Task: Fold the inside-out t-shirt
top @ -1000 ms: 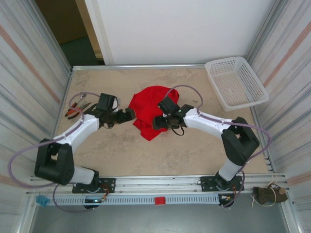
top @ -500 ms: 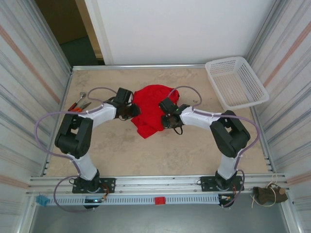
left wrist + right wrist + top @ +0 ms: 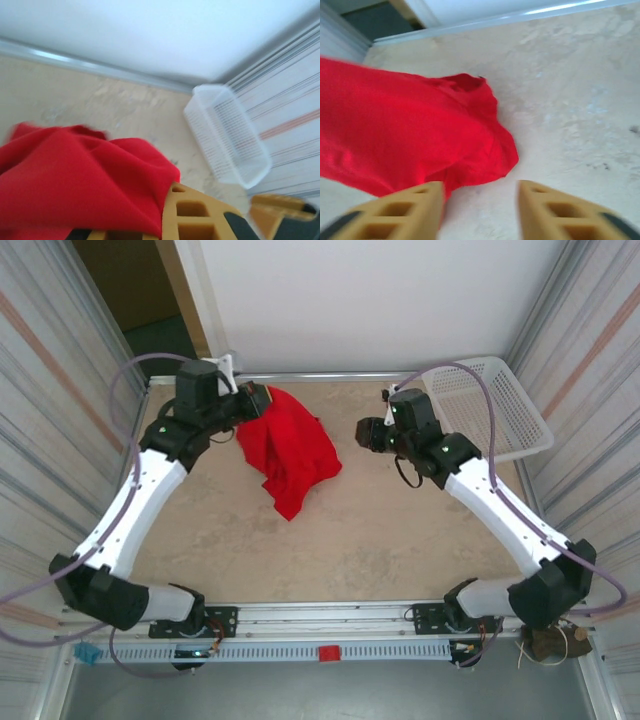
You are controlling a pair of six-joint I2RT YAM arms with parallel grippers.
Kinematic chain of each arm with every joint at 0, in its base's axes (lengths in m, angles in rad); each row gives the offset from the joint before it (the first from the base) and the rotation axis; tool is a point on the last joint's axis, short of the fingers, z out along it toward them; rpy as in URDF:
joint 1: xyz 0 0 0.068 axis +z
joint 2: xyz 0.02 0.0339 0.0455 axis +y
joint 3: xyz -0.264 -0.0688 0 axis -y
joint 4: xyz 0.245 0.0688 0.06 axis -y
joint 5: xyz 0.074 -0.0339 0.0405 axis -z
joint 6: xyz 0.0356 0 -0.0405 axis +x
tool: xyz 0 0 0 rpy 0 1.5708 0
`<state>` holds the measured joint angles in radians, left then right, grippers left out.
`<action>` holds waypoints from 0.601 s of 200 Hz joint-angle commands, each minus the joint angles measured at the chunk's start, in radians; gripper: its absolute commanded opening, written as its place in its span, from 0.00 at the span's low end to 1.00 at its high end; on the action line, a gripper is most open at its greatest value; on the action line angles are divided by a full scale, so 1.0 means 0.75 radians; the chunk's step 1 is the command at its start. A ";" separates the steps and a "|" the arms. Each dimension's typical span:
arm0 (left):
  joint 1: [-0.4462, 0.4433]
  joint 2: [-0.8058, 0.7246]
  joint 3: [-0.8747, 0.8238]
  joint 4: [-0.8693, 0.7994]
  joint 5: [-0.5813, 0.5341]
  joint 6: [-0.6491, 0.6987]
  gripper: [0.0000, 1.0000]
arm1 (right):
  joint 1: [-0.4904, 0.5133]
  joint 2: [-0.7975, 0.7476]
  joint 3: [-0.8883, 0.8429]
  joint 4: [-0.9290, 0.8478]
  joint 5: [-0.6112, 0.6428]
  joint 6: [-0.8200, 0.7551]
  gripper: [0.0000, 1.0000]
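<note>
We see the inside-out t-shirt (image 3: 290, 452), plain bright red and crumpled into a loose bunch. Its far-left end is drawn up near the table's (image 3: 400, 530) far edge, and the rest trails to a point toward the middle.

t-shirt (image 3: 290, 452) far left on table (image 3: 360, 540) | basket (image 3: 488, 410) far right corner | right gripper (image 3: 367, 433) between them

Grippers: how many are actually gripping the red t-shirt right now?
1. The left gripper is shut on the t-shirt at its far-left edge, and the cloth hangs from it. The right gripper is open and empty, off to the shirt's right and not touching it.
</note>
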<state>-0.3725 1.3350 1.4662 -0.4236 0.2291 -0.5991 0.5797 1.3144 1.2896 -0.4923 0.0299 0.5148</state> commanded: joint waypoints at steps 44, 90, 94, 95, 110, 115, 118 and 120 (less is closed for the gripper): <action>-0.015 -0.018 0.100 -0.059 0.027 -0.115 0.00 | 0.437 0.212 -0.319 0.330 0.042 0.106 0.82; -0.016 -0.063 0.107 -0.055 0.062 -0.132 0.00 | 0.438 0.586 -0.199 0.426 0.148 0.037 0.82; -0.017 -0.069 0.107 -0.058 0.062 -0.134 0.00 | 0.426 0.615 -0.183 0.425 0.154 0.035 0.82; -0.017 -0.071 0.107 -0.059 0.062 -0.133 0.00 | 0.421 0.621 -0.179 0.425 0.154 0.034 0.82; -0.013 -0.091 0.107 -0.065 0.063 -0.136 0.00 | 0.354 0.710 -0.132 0.429 0.145 0.035 0.75; -0.012 -0.097 0.107 -0.066 0.064 -0.134 0.00 | 0.331 0.732 -0.120 0.429 0.130 0.034 0.68; -0.012 -0.101 0.107 -0.066 0.062 -0.134 0.00 | 0.316 0.742 -0.113 0.431 0.118 0.034 0.61; -0.011 -0.102 0.107 -0.068 0.062 -0.133 0.00 | 0.306 0.747 -0.110 0.431 0.105 0.034 0.54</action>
<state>-0.3752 1.3239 1.5055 -0.5045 0.2539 -0.6868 0.8848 1.8194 1.1465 -0.2054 0.0883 0.5533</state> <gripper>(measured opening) 0.053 0.732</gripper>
